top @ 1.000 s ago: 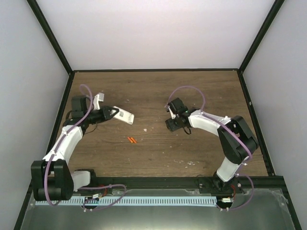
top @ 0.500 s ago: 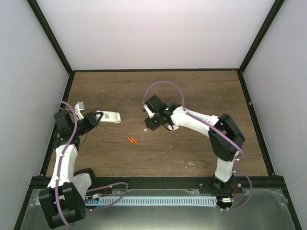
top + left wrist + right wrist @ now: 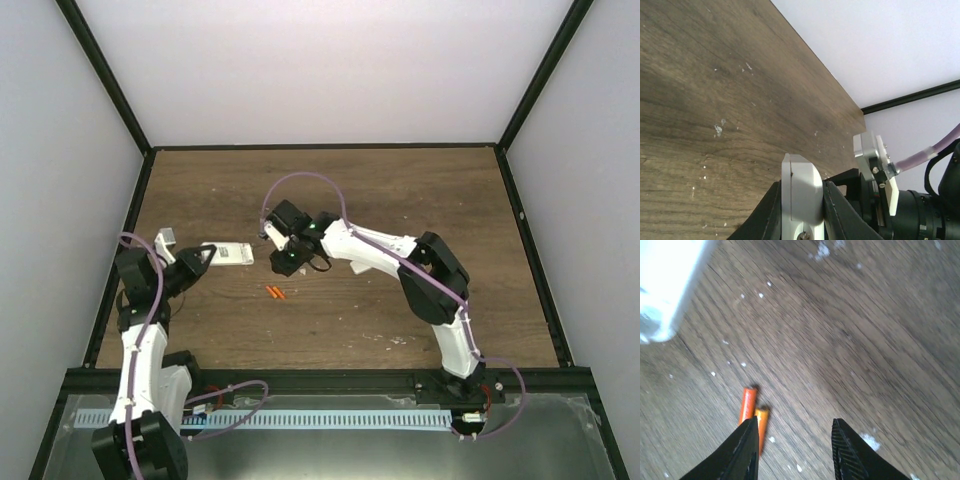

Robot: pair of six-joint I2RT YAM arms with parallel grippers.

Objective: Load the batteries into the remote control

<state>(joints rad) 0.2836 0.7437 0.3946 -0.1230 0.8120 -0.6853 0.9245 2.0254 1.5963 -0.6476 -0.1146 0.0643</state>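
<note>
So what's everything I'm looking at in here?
table: one, dark brown wood, floor of the box.
walls: white panels, black frame, around the table.
remote: one, white, left of centre, clamped in the left tool.
batteries: two, orange, side by side on the table, nearer than the remote.
crumbs: several, pale, scattered on the wood.
arms: two, white and black, purple cables looping along them.
left tool: black, shut on the remote.
right tool: black, open, empty, just by the batteries.
</note>
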